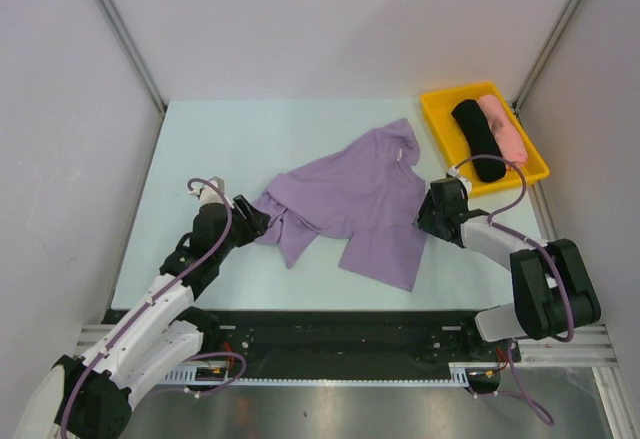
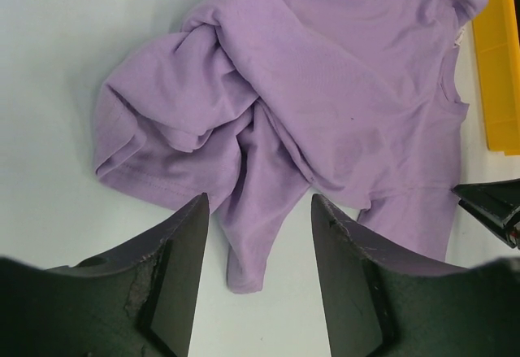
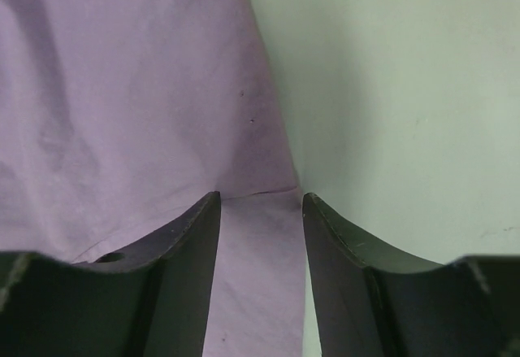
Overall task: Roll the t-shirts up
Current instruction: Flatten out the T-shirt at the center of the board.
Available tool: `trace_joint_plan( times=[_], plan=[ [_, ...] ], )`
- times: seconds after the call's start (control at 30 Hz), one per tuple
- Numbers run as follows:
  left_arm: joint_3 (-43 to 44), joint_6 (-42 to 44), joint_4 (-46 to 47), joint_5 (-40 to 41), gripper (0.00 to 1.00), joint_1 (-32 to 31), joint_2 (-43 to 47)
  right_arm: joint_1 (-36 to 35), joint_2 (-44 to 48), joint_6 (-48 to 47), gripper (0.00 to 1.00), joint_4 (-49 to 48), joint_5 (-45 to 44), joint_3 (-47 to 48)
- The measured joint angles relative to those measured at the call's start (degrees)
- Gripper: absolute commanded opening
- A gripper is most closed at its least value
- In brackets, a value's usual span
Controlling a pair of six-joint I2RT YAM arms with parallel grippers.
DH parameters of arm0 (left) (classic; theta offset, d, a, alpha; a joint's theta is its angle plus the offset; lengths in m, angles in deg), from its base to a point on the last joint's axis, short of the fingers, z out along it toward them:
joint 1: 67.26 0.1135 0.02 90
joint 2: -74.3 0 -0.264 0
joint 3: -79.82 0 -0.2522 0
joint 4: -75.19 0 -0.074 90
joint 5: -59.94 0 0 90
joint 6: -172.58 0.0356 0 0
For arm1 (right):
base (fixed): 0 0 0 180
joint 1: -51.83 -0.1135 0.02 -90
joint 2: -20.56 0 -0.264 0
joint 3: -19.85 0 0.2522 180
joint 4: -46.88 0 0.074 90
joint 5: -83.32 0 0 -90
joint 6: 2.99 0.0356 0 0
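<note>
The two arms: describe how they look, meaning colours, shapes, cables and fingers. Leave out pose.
The left arm and right arm both have white links between chunky black joints. A thin purple cable runs along each and loops near the wrist: the left cable and the right cable. The left gripper and right gripper each carry two dark wedge-shaped fingers; the left pair looks scuffed. No markings are legible.

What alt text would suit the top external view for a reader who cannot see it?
A rumpled lavender t-shirt lies on a pale table, the left gripper open at its bunched left end, the right gripper open at its right edge. A yellow tray back right holds a black bundle and a pink bundle.
</note>
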Motion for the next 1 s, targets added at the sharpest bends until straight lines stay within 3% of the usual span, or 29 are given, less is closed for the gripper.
trace_joint_plan(
  times=[0.1, 0.13, 0.2, 0.37, 0.6, 1.0],
  plan=[
    [-0.2, 0.0, 0.0, 0.3, 0.55, 0.0, 0.0, 0.1, -0.5, 0.0, 0.23, -0.1, -0.1, -0.1],
    [-0.5, 0.0, 0.2, 0.5, 0.55, 0.0, 0.0, 0.1, -0.5, 0.1, 0.1, -0.2, -0.1, -0.1],
    [-1.2, 0.0, 0.4, 0.7, 0.55, 0.0, -0.3, 0.2, -0.5, 0.2, 0.01, -0.5, 0.0, -0.1],
    [-2.3, 0.0, 0.9, 1.2, 0.56, 0.0, -3.1, 1.0, 1.5, -0.9, 0.0, 1.9, 0.4, 1.1],
    [-2.2, 0.0, 2.6, 2.7, 0.59, 0.0, -7.3, 5.6, 11.3, -3.8, 0.0, 6.9, 0.9, 8.3],
    [-0.2, 0.0, 3.1, 5.4, 0.53, 3.1, -11.1, 9.9, 16.9, -6.8, 0.0, 16.8, 1.4, 12.7]
  ],
)
